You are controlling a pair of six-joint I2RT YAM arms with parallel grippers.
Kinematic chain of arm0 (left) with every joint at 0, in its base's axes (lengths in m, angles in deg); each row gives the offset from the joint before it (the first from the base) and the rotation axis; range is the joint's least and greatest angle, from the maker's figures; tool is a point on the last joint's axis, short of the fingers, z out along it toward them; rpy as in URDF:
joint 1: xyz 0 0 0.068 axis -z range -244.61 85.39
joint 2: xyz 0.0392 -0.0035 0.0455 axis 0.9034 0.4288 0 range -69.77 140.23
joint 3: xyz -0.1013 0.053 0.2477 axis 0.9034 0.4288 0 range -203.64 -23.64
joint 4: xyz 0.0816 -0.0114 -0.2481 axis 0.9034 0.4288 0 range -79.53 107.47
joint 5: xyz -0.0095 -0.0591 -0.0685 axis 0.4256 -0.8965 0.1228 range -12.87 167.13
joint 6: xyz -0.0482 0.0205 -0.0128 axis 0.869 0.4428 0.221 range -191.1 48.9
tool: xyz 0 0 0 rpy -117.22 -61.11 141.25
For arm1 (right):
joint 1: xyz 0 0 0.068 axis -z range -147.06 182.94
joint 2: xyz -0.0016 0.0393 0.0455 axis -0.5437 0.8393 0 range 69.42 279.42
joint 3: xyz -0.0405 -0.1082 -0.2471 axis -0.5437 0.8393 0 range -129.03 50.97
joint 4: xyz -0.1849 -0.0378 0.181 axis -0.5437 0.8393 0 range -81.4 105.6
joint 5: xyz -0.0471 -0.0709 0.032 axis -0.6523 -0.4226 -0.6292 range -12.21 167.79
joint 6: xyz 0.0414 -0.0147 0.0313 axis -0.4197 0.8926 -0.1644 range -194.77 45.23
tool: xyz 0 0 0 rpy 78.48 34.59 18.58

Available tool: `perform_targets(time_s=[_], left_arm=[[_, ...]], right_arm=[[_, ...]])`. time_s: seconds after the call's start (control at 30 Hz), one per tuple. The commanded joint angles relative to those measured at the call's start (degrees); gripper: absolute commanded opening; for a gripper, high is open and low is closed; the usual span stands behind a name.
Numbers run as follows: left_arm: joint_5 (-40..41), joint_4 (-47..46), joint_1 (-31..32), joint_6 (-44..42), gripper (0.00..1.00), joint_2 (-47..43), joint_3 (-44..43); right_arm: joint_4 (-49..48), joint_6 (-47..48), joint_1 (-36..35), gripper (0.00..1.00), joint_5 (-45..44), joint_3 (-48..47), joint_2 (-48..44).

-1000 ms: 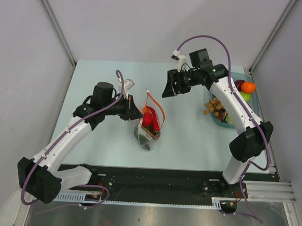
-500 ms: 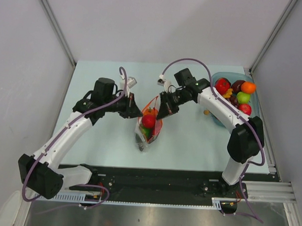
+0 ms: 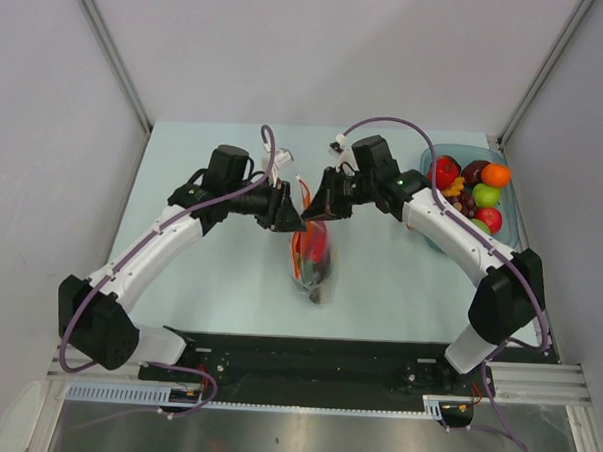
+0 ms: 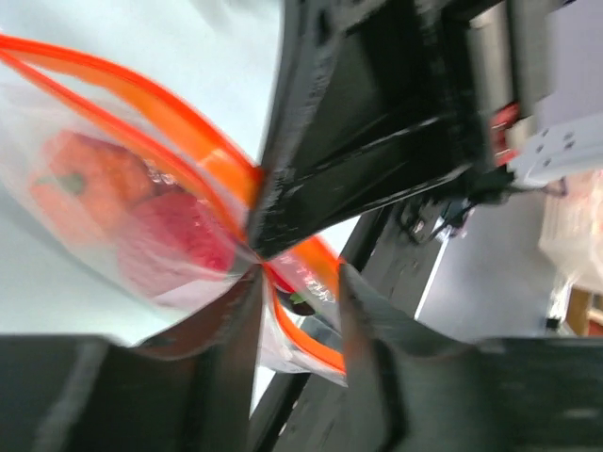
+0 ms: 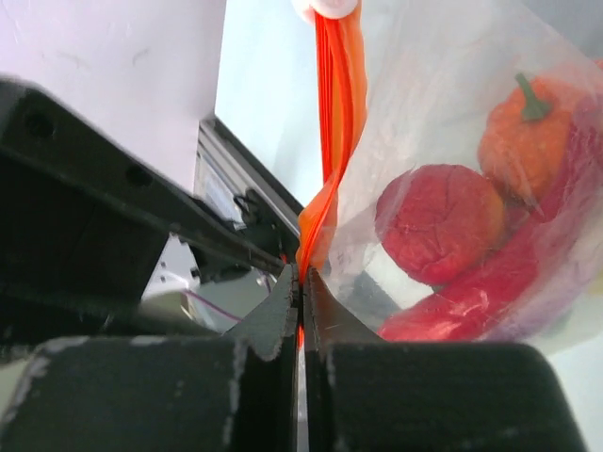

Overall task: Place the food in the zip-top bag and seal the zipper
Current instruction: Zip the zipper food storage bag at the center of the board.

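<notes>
A: Since a second back, both arms have come in on the zip-top bag mid-table, and its mouth is pulled narrow.
B: Grips?
A: Some food is inside. My right gripper is pinched tight on the zipper. My left gripper has its fingers apart with the strip between them.
B: Step?
A: Sealing, I judge. Next I need the left clamped, then a slide along the strip. More food is in the blue tray.
</notes>
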Motion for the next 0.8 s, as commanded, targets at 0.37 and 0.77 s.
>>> perform_targets(time_s=[0.37, 0.77], left_arm=[[12.36, -6.65, 2.99, 7.92, 0.58, -1.54, 4.26], [17.05, 4.77, 3.69, -5.95, 0.0, 1.37, -3.73]], right_arm=[[-4.62, -2.23, -0.7, 0.0, -6.09, -0.11, 1.36], [-5.41, 3.21, 4.37, 0.29, -1.19, -0.11, -2.24]])
